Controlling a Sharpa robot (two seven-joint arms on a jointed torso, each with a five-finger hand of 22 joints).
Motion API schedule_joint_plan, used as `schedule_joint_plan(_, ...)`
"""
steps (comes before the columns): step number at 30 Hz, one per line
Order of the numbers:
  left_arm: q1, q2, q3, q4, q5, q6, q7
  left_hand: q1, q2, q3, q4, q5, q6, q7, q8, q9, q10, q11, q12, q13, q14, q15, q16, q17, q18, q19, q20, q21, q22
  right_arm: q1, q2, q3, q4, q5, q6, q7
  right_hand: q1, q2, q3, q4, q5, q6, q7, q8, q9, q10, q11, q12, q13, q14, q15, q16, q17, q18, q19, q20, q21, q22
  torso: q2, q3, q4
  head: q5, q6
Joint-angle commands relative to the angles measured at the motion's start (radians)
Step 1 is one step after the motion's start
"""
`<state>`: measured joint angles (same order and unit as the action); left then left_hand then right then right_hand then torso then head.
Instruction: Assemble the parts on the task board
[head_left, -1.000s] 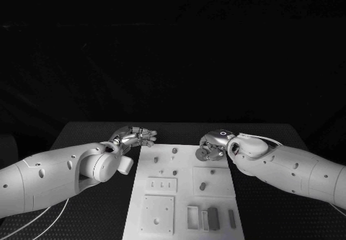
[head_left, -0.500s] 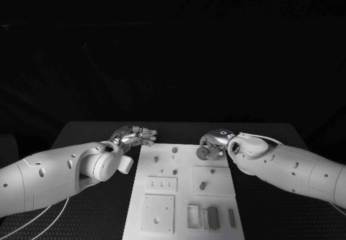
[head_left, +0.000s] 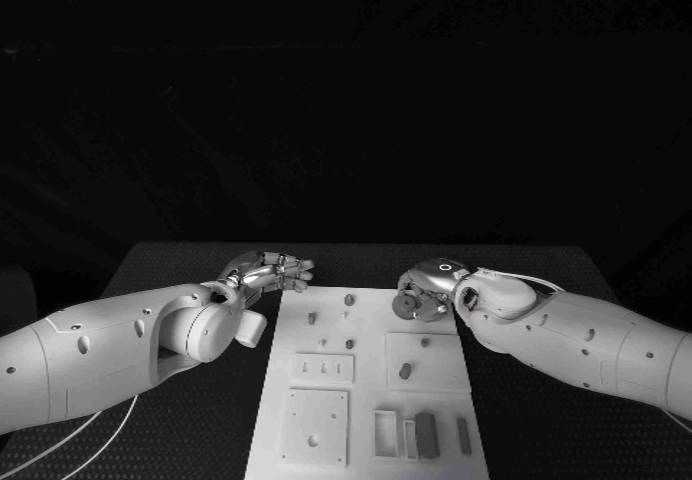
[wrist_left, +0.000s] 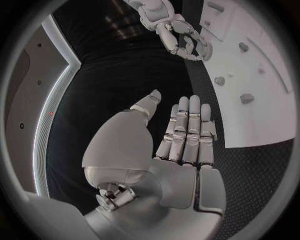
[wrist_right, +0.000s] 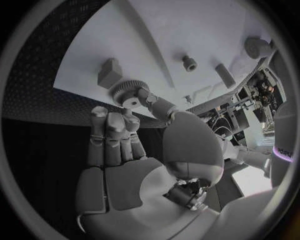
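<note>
The white task board (head_left: 372, 322) lies in the middle of the black table. My right hand (head_left: 426, 290) is down at the board's far right corner and pinches a small grey gear (head_left: 405, 307). The right wrist view shows the gear (wrist_right: 127, 90) between thumb and fingertips (wrist_right: 110, 121), down at the board (wrist_right: 156, 40). My left hand (head_left: 268, 272) hangs off the board's far left corner, and the left wrist view shows this hand (wrist_left: 169, 140) with fingers straight and nothing in it. Small pegs (head_left: 348, 299) stand at the board's far end.
Several grey oblong parts (head_left: 426, 437) lie at the board's near right, beside a white frame (head_left: 385, 435). Square plates (head_left: 316, 428) sit at near left. The left wrist view catches my right hand (wrist_left: 182, 39) over the board (wrist_left: 262, 115). Bare black table flanks the board.
The right hand with the gear has stayed put. The left hand has stayed put.
</note>
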<state>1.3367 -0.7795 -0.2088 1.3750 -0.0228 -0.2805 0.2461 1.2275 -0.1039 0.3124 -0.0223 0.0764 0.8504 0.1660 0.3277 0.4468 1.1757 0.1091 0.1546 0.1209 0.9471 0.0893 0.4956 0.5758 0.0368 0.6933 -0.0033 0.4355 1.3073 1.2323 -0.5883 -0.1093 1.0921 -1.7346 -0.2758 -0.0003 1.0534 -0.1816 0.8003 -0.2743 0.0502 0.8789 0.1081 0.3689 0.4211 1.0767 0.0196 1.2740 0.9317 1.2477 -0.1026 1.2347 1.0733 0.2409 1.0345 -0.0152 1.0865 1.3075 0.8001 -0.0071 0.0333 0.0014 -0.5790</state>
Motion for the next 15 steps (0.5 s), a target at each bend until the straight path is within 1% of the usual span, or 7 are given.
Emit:
schedule_joint_plan(1,0.0,0.001,0.001,0.003,0.001,0.012,0.009,-0.011,0.0,0.001,-0.007,0.004,0.004,0.004,-0.007,-0.001,0.004,0.002,-0.006,-0.002,0.001,0.007,-0.004,-0.001,0.0,0.004,-0.001,0.002,0.015,-0.009,-0.001,-0.006,0.0,-0.053,-0.01,0.002,-0.008,-0.003,-0.001,0.007,-0.001,0.155,-0.012,0.011,0.009,-0.08,-0.031,0.004,-0.002,0.001,-0.011,0.004,-0.002,0.021,0.009,-0.003,0.008,0.004,0.0,-0.0001,0.0002,0.0,0.0)
schedule_joint_plan(7,0.0,0.0,0.001,0.003,0.001,0.01,0.009,-0.011,0.0,0.002,-0.008,0.004,0.004,0.003,-0.007,-0.001,0.004,0.001,-0.006,-0.001,0.001,0.007,-0.004,-0.001,0.0,0.004,-0.001,0.002,0.016,-0.009,-0.004,-0.005,0.013,-0.073,-0.036,-0.008,-0.01,-0.003,0.001,0.013,-0.001,0.164,-0.016,0.016,0.014,-0.071,-0.036,0.003,-0.005,0.006,-0.015,0.004,-0.004,0.021,0.014,-0.007,0.01,0.001,0.0,0.0003,0.0001,0.0,0.001)
schedule_joint_plan(8,0.0,0.0,0.001,0.003,0.001,0.01,0.009,-0.011,0.0,0.002,-0.008,0.004,0.004,0.003,-0.007,-0.001,0.004,0.001,-0.006,-0.001,0.001,0.007,-0.004,-0.001,0.0,0.004,-0.001,0.002,0.016,-0.009,-0.005,-0.005,0.019,-0.09,-0.054,-0.026,-0.011,-0.004,0.001,0.014,-0.001,0.166,-0.017,0.017,0.014,-0.069,-0.037,0.003,-0.005,0.007,-0.016,0.005,-0.004,0.021,0.015,-0.008,0.011,0.0,0.0,0.0001,0.0001,0.0,0.002)
schedule_joint_plan(11,0.001,0.0,0.001,0.005,0.001,0.009,0.009,-0.011,0.0,0.002,-0.008,0.004,0.004,0.003,-0.007,-0.001,0.004,0.001,-0.007,-0.001,0.001,0.007,-0.004,-0.001,0.0,0.004,0.0,0.002,0.016,-0.008,-0.006,-0.005,0.033,-0.111,-0.094,-0.064,-0.018,-0.015,0.002,0.021,0.0,0.17,-0.019,0.018,0.016,-0.062,-0.039,0.002,-0.007,0.012,-0.018,0.006,-0.005,0.021,0.02,-0.01,0.013,-0.003,0.0,-0.0006,0.0002,0.0,0.002)
schedule_joint_plan(13,0.001,0.0,0.001,0.005,0.001,0.008,0.01,-0.012,0.0,0.002,-0.009,0.004,0.004,0.003,-0.007,-0.001,0.004,0.001,-0.007,-0.001,0.001,0.007,-0.004,-0.001,0.0,0.004,0.0,0.002,0.016,-0.008,-0.007,-0.005,0.04,-0.124,-0.106,-0.075,-0.019,-0.018,0.006,0.026,-0.001,0.173,-0.021,0.019,0.017,-0.058,-0.041,0.002,-0.009,0.016,-0.02,0.007,-0.006,0.021,0.024,-0.013,0.014,-0.005,0.0,-0.0009,-0.0001,0.0,0.003)
schedule_joint_plan(15,0.001,-0.001,0.001,0.006,0.001,0.006,0.01,-0.012,0.0,0.002,-0.009,0.004,0.004,0.003,-0.007,-0.001,0.004,0.001,-0.007,-0.001,0.001,0.007,-0.004,-0.001,0.0,0.004,0.0,0.002,0.016,-0.008,-0.009,-0.005,0.049,-0.129,-0.115,-0.089,-0.019,-0.026,0.013,0.034,-0.001,0.178,-0.024,0.021,0.019,-0.05,-0.044,0.001,-0.011,0.021,-0.022,0.007,-0.008,0.021,0.029,-0.016,0.016,-0.008,0.0,-0.001,-0.0002,0.0,0.003)
